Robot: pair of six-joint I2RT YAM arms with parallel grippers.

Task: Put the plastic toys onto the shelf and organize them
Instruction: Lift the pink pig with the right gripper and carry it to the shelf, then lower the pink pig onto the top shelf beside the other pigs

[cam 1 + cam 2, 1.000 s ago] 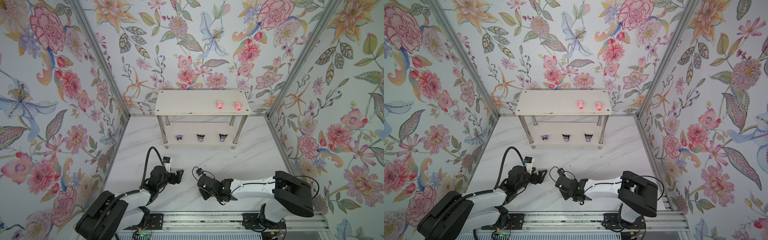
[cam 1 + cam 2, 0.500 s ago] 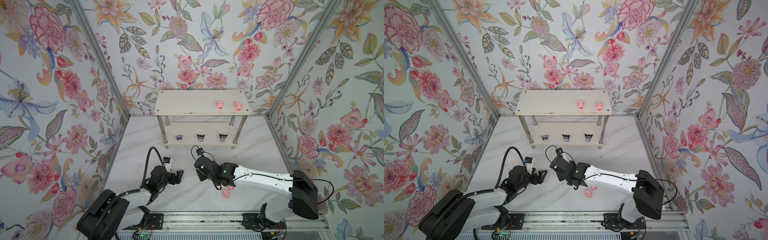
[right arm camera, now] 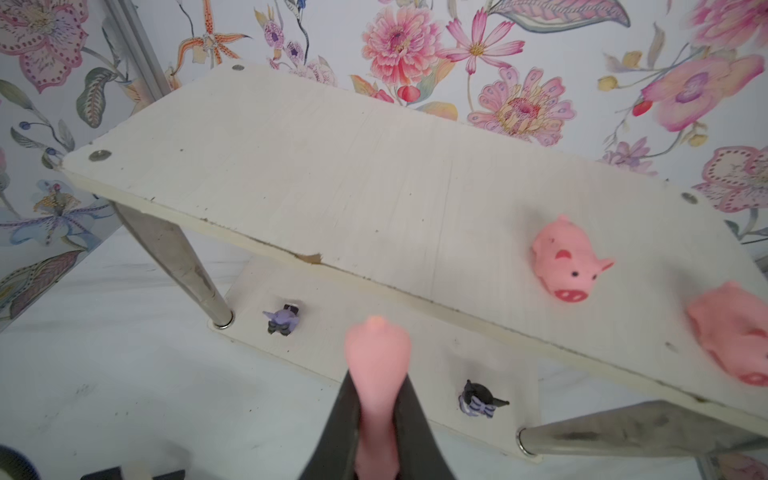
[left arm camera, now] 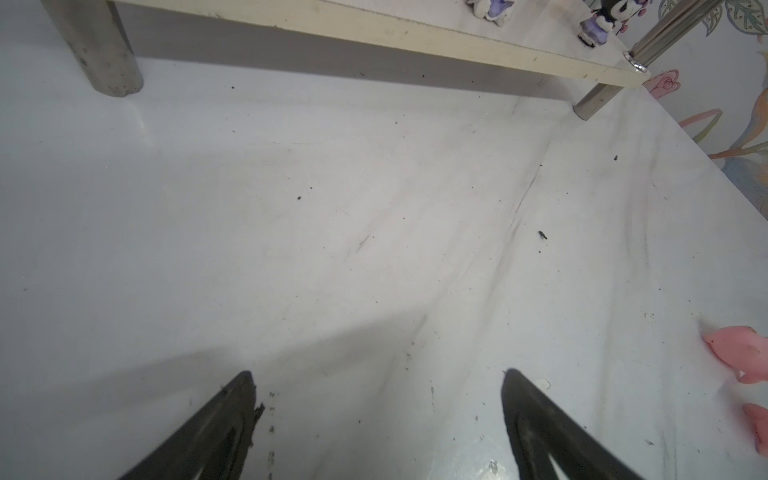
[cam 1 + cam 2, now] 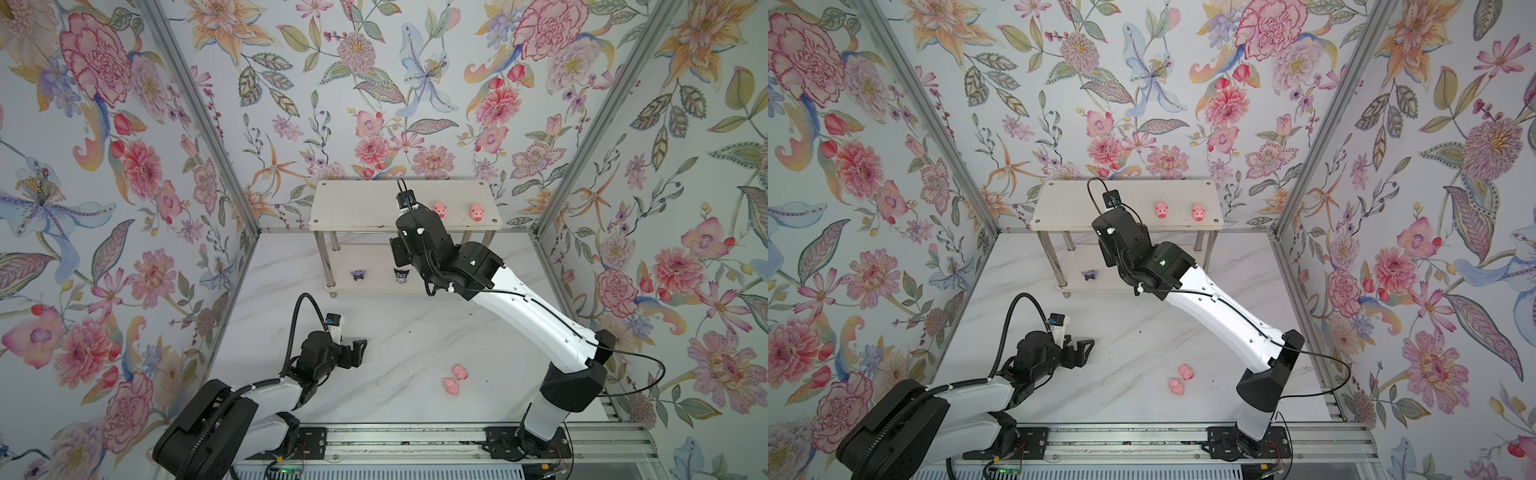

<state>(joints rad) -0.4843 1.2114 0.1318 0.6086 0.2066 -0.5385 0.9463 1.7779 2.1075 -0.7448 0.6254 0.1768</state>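
The shelf (image 5: pixel 374 203) stands at the back wall. Two pink pigs (image 5: pixel 439 210) (image 5: pixel 476 212) sit on its top board (image 3: pixel 332 166). Purple figurines (image 5: pixel 359 274) (image 5: pixel 401 275) stand on the lower tier. My right gripper (image 3: pixel 376 399) hovers before the shelf's front edge, above the lower tier, shut on a pink pig (image 3: pixel 376 357) that sticks out past the fingertips. In both top views its fingers are hidden under the wrist (image 5: pixel 1121 241). Two more pigs (image 5: pixel 459 371) (image 5: pixel 451 386) lie on the table near the front. My left gripper (image 5: pixel 357 349) rests low over the table, open and empty (image 4: pixel 378 374).
The shelf's chrome legs (image 3: pixel 178 266) (image 4: pixel 99 50) stand on the white marble table (image 5: pixel 395 332). Floral walls close in the left, back and right. A rail (image 5: pixel 415 440) with both arm bases runs along the front edge. The table pigs show at the left wrist view's edge (image 4: pixel 744 353).
My right arm has lifted off the front of the table and swung up to the shelf with a pig gripped. Two pigs it had covered now show. The left arm stayed still.
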